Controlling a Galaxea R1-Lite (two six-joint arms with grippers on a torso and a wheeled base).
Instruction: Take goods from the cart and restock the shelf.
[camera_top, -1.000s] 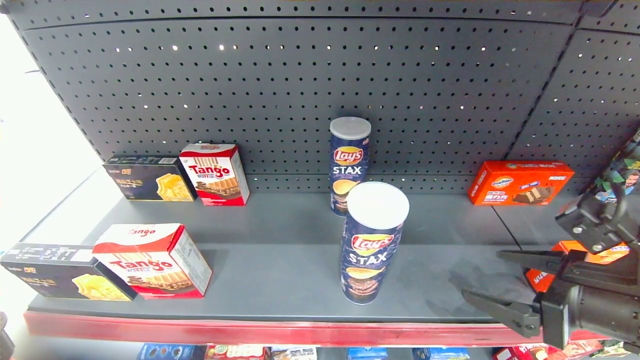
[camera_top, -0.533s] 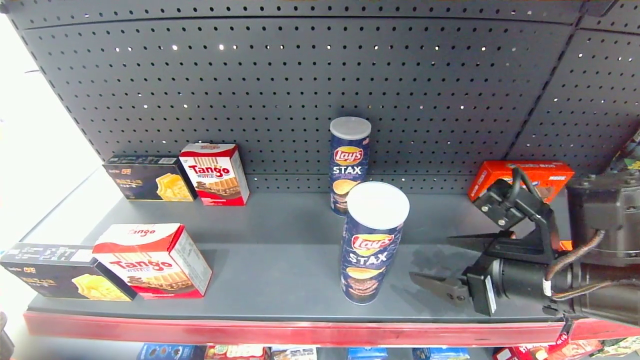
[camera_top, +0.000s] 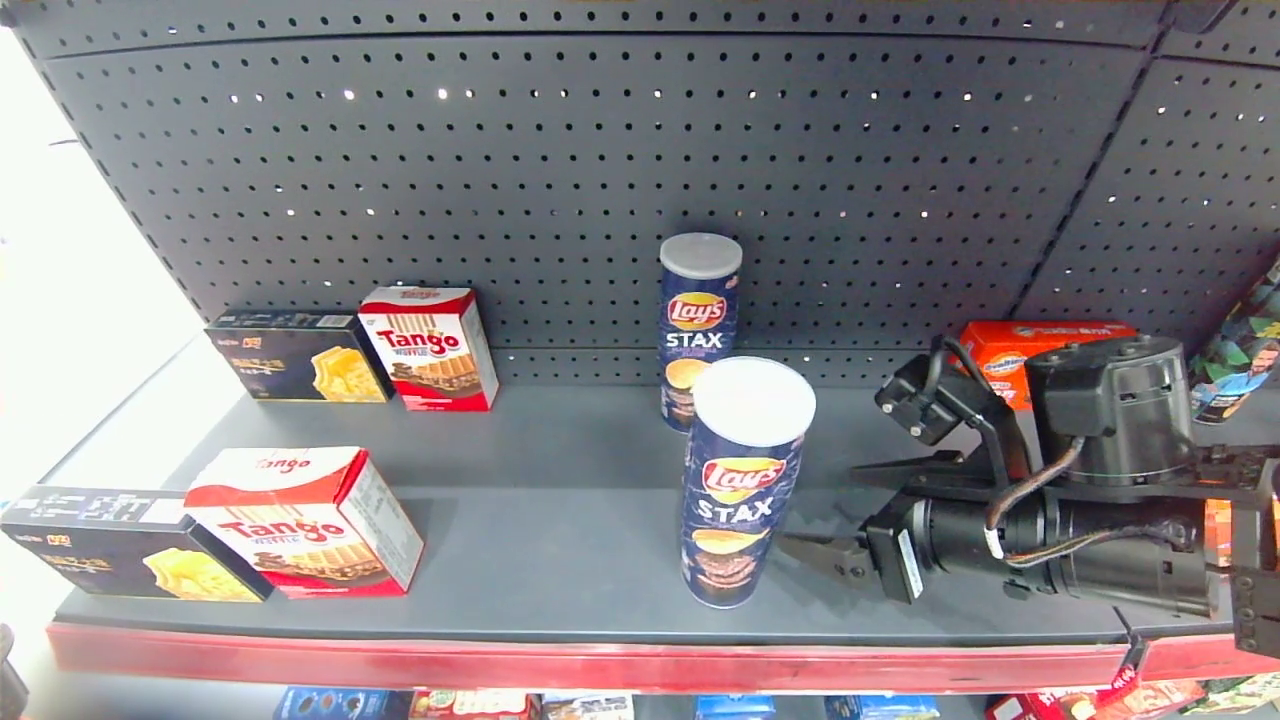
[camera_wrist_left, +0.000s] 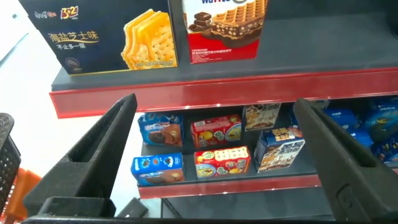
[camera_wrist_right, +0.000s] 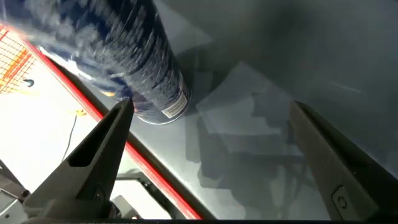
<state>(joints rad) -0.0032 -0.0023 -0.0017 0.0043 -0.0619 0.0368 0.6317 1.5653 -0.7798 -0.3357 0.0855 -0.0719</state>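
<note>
Two dark blue chips cans stand upright mid-shelf, the front can (camera_top: 745, 480) near the shelf's edge and the back can (camera_top: 698, 320) by the pegboard. My right gripper (camera_top: 825, 510) lies level just right of the front can, open and holding nothing. One fingertip almost touches the can's lower side. In the right wrist view this can (camera_wrist_right: 146, 68) stands beside one finger of the open gripper (camera_wrist_right: 211, 107). My left gripper (camera_wrist_left: 214, 102) is open and empty, low in front of the shelf's red edge (camera_wrist_left: 217, 93).
Two red-and-white wafer boxes (camera_top: 305, 520) (camera_top: 430, 345) and two black cracker boxes (camera_top: 130, 545) (camera_top: 295, 355) sit at the shelf's left. An orange box (camera_top: 1010, 345) stands at the back right, partly behind my arm. Bare shelf (camera_top: 560, 500) lies between the boxes and cans. Lower shelves hold small boxes (camera_wrist_left: 214, 146).
My right arm has swung in from the far right, leftward over the shelf, until its open fingers reach the front can. The can's top has shifted very slightly.
</note>
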